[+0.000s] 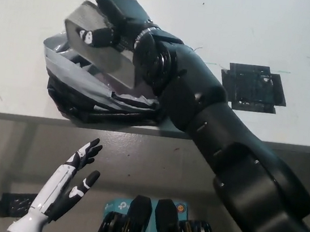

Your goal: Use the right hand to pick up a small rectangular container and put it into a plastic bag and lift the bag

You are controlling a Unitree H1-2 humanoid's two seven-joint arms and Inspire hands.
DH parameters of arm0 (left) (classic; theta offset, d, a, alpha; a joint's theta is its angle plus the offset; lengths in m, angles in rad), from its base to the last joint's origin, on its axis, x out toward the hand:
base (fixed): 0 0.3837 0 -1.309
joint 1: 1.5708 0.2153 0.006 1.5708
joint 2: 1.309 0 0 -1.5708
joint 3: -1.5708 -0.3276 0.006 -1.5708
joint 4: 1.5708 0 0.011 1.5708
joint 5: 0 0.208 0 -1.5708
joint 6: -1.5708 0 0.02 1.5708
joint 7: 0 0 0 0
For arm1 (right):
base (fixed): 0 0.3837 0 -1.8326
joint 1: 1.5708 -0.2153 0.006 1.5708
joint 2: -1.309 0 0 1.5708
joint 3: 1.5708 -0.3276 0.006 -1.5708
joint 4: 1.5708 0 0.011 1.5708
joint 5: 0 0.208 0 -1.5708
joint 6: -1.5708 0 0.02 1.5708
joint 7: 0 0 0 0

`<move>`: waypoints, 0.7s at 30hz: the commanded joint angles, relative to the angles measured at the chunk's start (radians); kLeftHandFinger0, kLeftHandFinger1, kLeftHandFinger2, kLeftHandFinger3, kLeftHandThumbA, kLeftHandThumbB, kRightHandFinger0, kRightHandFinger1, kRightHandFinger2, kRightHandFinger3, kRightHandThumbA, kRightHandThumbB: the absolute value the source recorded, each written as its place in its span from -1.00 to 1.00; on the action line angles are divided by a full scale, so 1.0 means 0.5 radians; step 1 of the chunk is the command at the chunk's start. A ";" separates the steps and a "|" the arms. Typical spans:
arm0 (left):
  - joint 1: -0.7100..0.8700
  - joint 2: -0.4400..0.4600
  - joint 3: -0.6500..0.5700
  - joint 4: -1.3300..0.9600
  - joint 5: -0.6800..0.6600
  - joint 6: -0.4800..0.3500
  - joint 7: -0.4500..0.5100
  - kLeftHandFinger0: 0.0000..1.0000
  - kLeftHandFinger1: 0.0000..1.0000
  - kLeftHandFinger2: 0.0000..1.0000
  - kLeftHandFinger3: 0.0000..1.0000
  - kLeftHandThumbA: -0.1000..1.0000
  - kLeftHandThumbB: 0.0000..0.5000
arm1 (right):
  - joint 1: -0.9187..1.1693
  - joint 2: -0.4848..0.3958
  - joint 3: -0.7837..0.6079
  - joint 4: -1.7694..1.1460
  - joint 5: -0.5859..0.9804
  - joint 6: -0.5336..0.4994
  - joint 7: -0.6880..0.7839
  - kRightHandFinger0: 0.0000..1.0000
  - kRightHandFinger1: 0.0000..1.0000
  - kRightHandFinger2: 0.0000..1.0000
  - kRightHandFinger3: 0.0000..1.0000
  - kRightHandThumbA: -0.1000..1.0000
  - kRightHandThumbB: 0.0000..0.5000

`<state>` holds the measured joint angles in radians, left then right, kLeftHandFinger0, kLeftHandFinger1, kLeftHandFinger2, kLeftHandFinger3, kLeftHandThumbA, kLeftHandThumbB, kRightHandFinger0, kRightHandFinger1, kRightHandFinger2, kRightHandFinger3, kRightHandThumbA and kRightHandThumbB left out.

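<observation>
My black right hand (114, 16) is shut on a small grey rectangular container (99, 43), holding it tilted right over the mouth of the grey and black plastic bag (78, 91). The container's lower end reaches down toward the bag's opening; I cannot tell whether it touches the plastic. The bag lies crumpled on the white table (26, 7) close to the front edge, and my right arm hides most of its opening. My white left hand (72, 176) rests open below the table edge at the lower left.
A black flat square mat (253, 87) lies on the table to the right of the arm. The table's front edge (18, 115) runs across the middle of the picture, with grey floor below it.
</observation>
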<state>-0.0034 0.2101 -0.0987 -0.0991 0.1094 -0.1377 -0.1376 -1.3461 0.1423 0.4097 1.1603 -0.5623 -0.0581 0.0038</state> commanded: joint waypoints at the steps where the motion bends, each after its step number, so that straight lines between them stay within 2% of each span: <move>1: -0.022 0.023 0.000 -0.068 -0.004 0.009 -0.032 1.00 1.00 1.00 1.00 0.82 0.31 | -0.157 -0.012 0.033 0.069 -0.025 -0.134 -0.178 -0.98 0.06 0.87 0.65 -1.00 -0.25; 3: -0.023 0.022 0.003 -0.060 -0.008 -0.006 -0.033 1.00 1.00 1.00 1.00 0.81 0.29 | -0.157 -0.020 0.067 0.085 -0.056 -0.148 -0.204 -1.00 0.03 0.86 0.71 -1.00 -0.24; 4: -0.025 0.023 0.004 -0.055 -0.015 -0.014 -0.036 1.00 1.00 1.00 1.00 0.81 0.29 | -0.148 -0.032 0.110 0.088 -0.104 -0.178 -0.265 -0.91 0.03 0.80 0.68 -1.00 -0.17; 5: -0.027 0.024 0.005 -0.054 -0.018 -0.012 -0.038 1.00 1.00 1.00 1.00 0.80 0.29 | -0.144 -0.038 0.128 0.091 -0.123 -0.196 -0.301 -0.92 -0.03 0.72 0.60 -1.00 -0.14; 6: -0.028 0.024 0.005 -0.055 -0.019 -0.010 -0.040 1.00 1.00 1.00 1.00 0.80 0.29 | -0.141 -0.041 0.138 0.093 -0.133 -0.208 -0.323 -0.92 -0.03 0.72 0.60 -1.00 -0.14; 7: -0.037 0.021 0.004 -0.051 -0.017 -0.007 -0.040 1.00 1.00 1.00 1.00 0.80 0.33 | -0.148 -0.055 0.194 0.113 -0.180 -0.217 -0.351 -0.49 0.37 1.00 1.00 -0.62 0.29; 8: -0.043 0.017 0.003 -0.047 -0.013 -0.005 -0.038 1.00 1.00 1.00 1.00 0.80 0.35 | -0.155 -0.069 0.232 0.126 -0.199 -0.226 -0.310 0.14 1.00 1.00 1.00 -0.09 0.74; 9: -0.044 0.015 0.002 -0.047 -0.010 -0.003 -0.037 1.00 1.00 1.00 1.00 0.80 0.35 | -0.159 -0.075 0.244 0.130 -0.189 -0.236 -0.259 0.14 1.00 1.00 1.00 -0.09 0.74; 10: -0.044 0.014 0.001 -0.048 -0.009 0.000 -0.038 1.00 1.00 1.00 1.00 0.81 0.36 | -0.165 -0.080 0.246 0.127 -0.154 -0.237 -0.134 1.00 1.00 1.00 1.00 0.16 0.95; 11: -0.040 0.016 -0.001 -0.050 -0.006 0.003 -0.040 1.00 1.00 1.00 1.00 0.82 0.36 | -0.164 -0.084 0.255 0.109 -0.133 -0.219 -0.035 1.00 1.00 1.00 1.00 0.37 1.00; 13: -0.043 0.018 -0.004 -0.060 0.000 0.016 -0.044 1.00 1.00 1.00 1.00 0.82 0.35 | -0.148 -0.092 0.282 0.064 -0.135 -0.194 0.029 1.00 1.00 1.00 1.00 0.54 1.00; 21: -0.056 0.027 -0.002 -0.065 -0.010 0.021 -0.053 1.00 1.00 1.00 1.00 0.82 0.30 | -0.159 -0.102 0.296 0.041 -0.116 -0.165 0.111 1.00 1.00 1.00 1.00 0.71 1.00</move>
<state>-0.0167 0.2101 -0.0991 -0.1006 0.1097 -0.1283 -0.1457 -1.3484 0.0981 0.5545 1.2202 -0.6198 -0.1219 0.0200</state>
